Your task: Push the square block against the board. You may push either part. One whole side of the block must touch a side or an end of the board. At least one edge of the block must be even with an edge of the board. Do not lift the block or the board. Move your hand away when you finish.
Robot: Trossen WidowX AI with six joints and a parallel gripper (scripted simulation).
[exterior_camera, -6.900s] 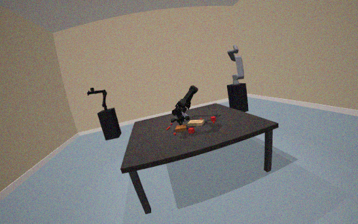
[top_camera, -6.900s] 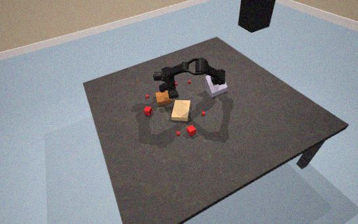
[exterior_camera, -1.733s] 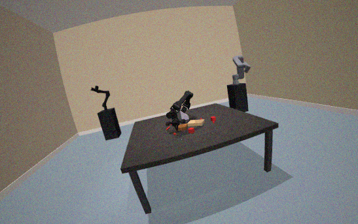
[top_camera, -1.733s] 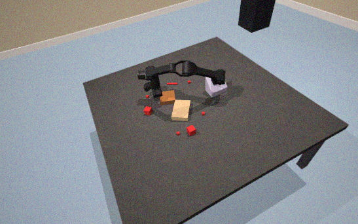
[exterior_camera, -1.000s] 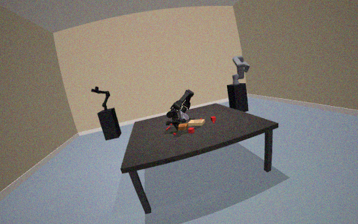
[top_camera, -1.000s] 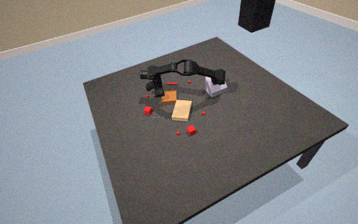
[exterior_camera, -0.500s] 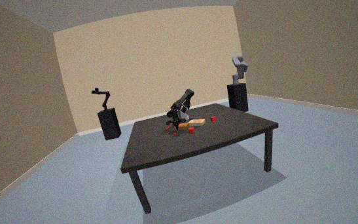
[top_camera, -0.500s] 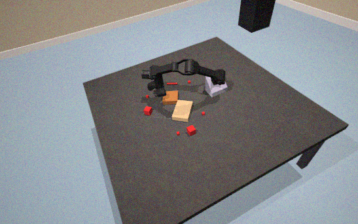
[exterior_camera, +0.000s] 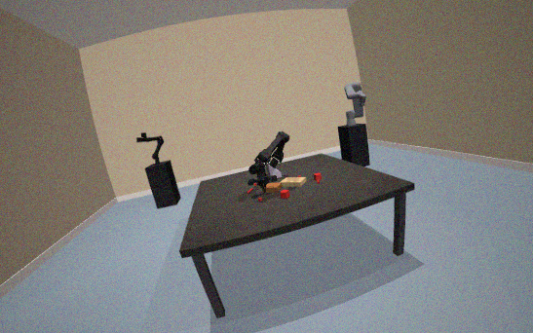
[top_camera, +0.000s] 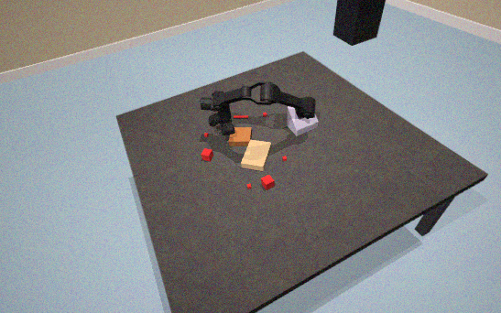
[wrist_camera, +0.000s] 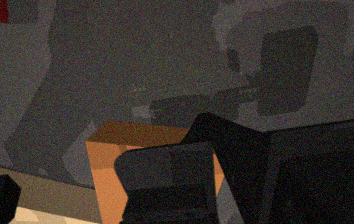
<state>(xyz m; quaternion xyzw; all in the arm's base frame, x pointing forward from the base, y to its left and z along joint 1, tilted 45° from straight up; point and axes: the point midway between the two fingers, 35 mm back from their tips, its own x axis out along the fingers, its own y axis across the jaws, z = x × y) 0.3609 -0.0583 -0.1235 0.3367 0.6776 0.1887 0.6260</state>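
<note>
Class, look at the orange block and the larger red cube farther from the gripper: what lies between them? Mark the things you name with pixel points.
The pale board [top_camera: 256, 153] [exterior_camera: 293, 182] [wrist_camera: 53, 218] lies between them, as the top and exterior views show.

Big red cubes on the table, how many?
2: one near the orange block, one near the pale board. The arm could hide another.

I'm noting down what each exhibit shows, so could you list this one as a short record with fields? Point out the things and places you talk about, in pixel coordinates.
surface: dark table [top_camera: 338, 183] [exterior_camera: 243, 214]
block: orange, square [top_camera: 240, 135] [exterior_camera: 273, 186] [wrist_camera: 109, 187]
board: pale wood, lying flat [top_camera: 256, 155] [exterior_camera: 293, 181] [wrist_camera: 63, 216]
gripper: shut, beside the block [top_camera: 229, 131]
larger red cubes: two
whole-side contact: cannot tell
</note>
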